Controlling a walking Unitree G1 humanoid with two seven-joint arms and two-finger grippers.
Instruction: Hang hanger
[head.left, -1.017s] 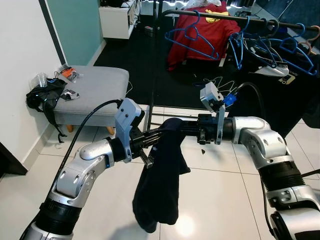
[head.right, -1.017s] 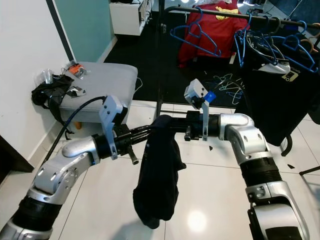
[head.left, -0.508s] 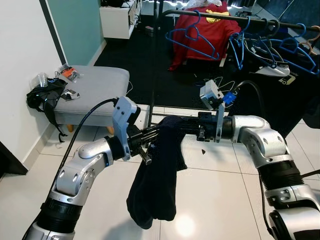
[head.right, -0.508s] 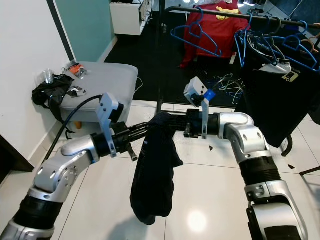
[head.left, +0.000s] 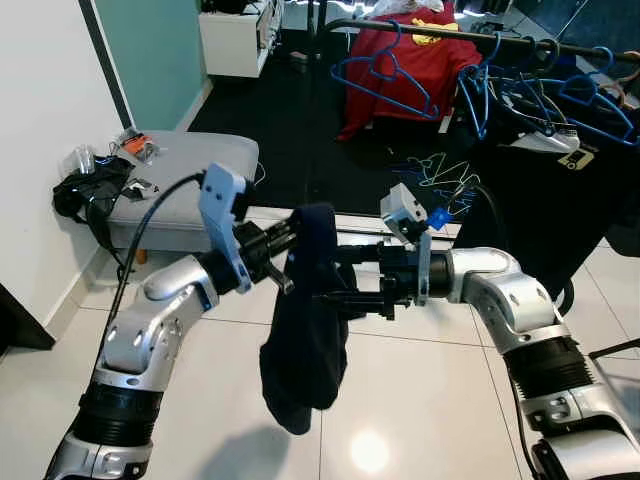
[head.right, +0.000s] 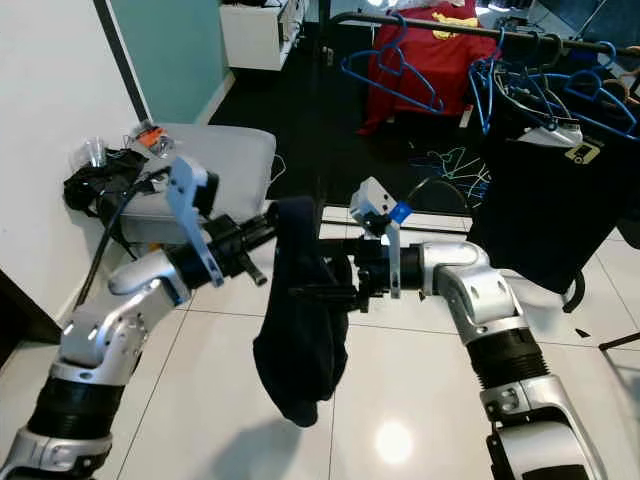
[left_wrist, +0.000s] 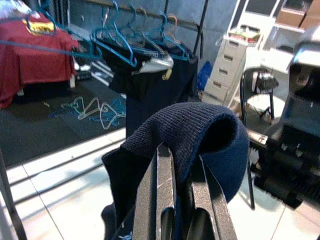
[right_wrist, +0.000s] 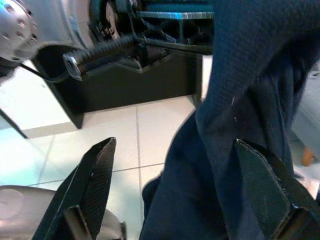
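A dark navy garment (head.left: 305, 340) hangs limp over the fingers of my left gripper (head.left: 292, 238) at chest height above the tiled floor. In the left wrist view the left gripper (left_wrist: 182, 152) has its two fingers (left_wrist: 164, 190) close together, shut on the cloth folded over their tips. My right gripper (head.left: 335, 283) reaches in from the right at the garment's upper part. It is open, with its fingers (right_wrist: 92, 182) spread wide and the cloth hanging between them. Blue hangers (head.left: 385, 72) hang on the black rail (head.left: 450, 30) behind.
A red shirt (head.left: 405, 55) is draped over furniture behind the rack, and a black garment (head.left: 560, 190) hangs on the rack. Wire hangers (head.left: 440, 172) lie on the dark floor beneath it. A grey ottoman (head.left: 180, 170) with small items and a black bag (head.left: 85, 192) stand at the left wall.
My left gripper has lifted the garment and carried it to the left. The right gripper has followed it leftward and dropped from the garment's top fold to its side, fingers now spread.
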